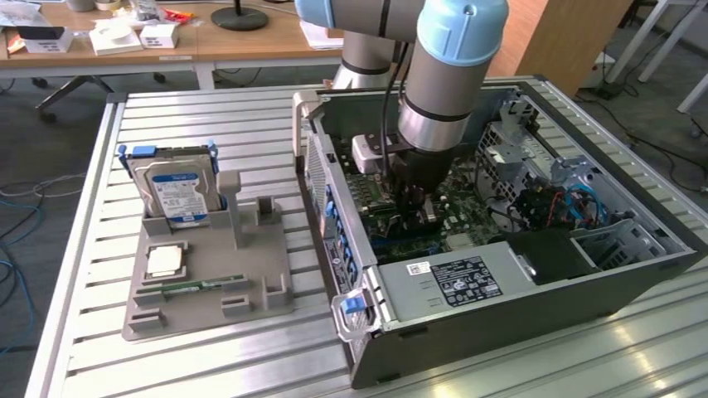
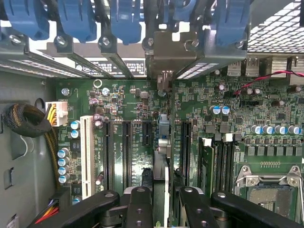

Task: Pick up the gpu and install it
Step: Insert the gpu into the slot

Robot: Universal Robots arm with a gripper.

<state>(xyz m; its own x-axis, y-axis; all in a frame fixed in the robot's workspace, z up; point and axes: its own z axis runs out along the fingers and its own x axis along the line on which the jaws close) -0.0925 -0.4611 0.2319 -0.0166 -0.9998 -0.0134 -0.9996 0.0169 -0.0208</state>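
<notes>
Gpu (image 2: 161, 180) stands edge-on over the motherboard (image 2: 118, 95) inside the open case (image 1: 619, 274), jaws clamped on it. At nine o'clock from the case, a hard drive (image 1: 175, 189) stands on the counter (image 1: 221, 108).

Bright, even light fills the exterior view, and the slatted table (image 1: 619, 348) throws pale glare at the exterior view's lower right. Inside the case (image 1: 465, 286) it is dimmer, and my arm (image 1: 443, 75) shades the motherboard (image 1: 443, 220) beneath it. In the wrist view the board is lit flatly, colours clear, while the perforated grille (image 2: 280, 28) burns out to white. My black fingers (image 2: 138, 206) show only small glints on their screws. The gpu (image 2: 161, 166) pinched between them catches a pale edge.
</notes>
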